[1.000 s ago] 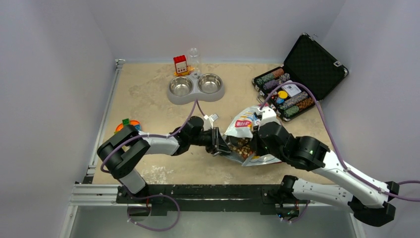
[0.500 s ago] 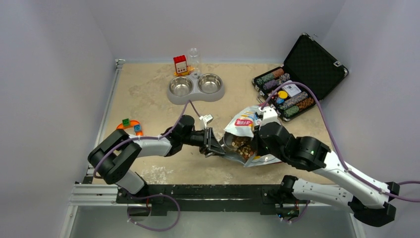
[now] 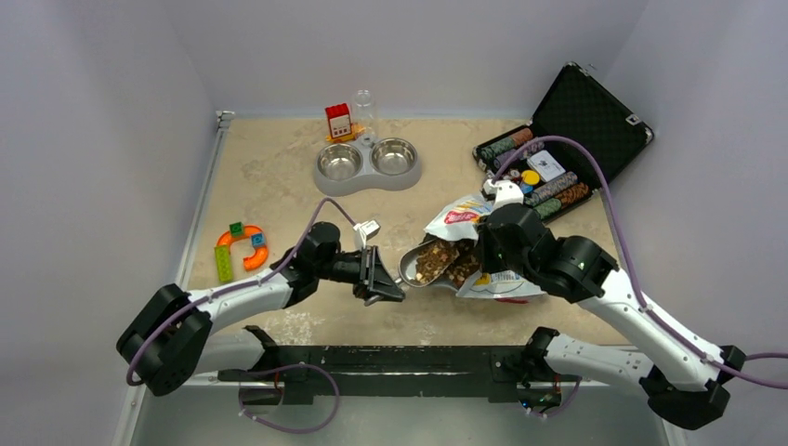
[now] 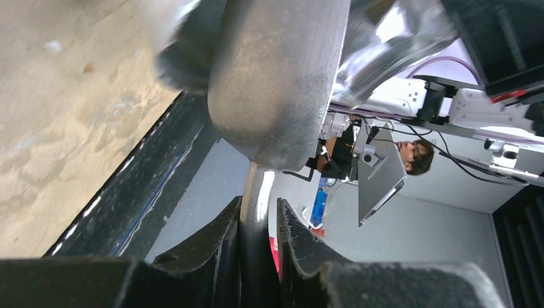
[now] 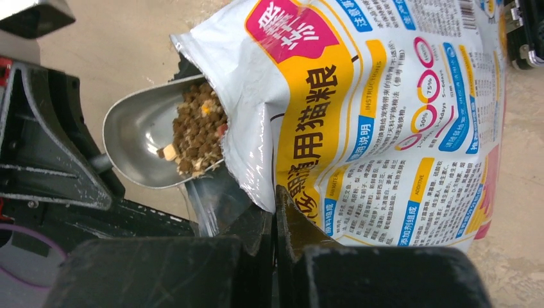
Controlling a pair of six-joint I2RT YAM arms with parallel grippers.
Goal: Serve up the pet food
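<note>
Pet food (image 5: 195, 128) lies heaped in the metal scoop (image 5: 135, 138), whose bowl sits at the mouth of the printed bag (image 5: 359, 128), toward 4 o'clock from the centre of the table (image 3: 279, 177). The left pincer (image 4: 258, 212) is clenched on the scoop's thin handle, with the bowl open side up, so the heap should not spill. The right pincer (image 5: 274, 205) is clenched on the bag's rim, apparently to steady the bag and hold its mouth open against the scoop's pull. The twin steel bowls (image 3: 367, 165) stand at 12 o'clock and look empty.
</note>
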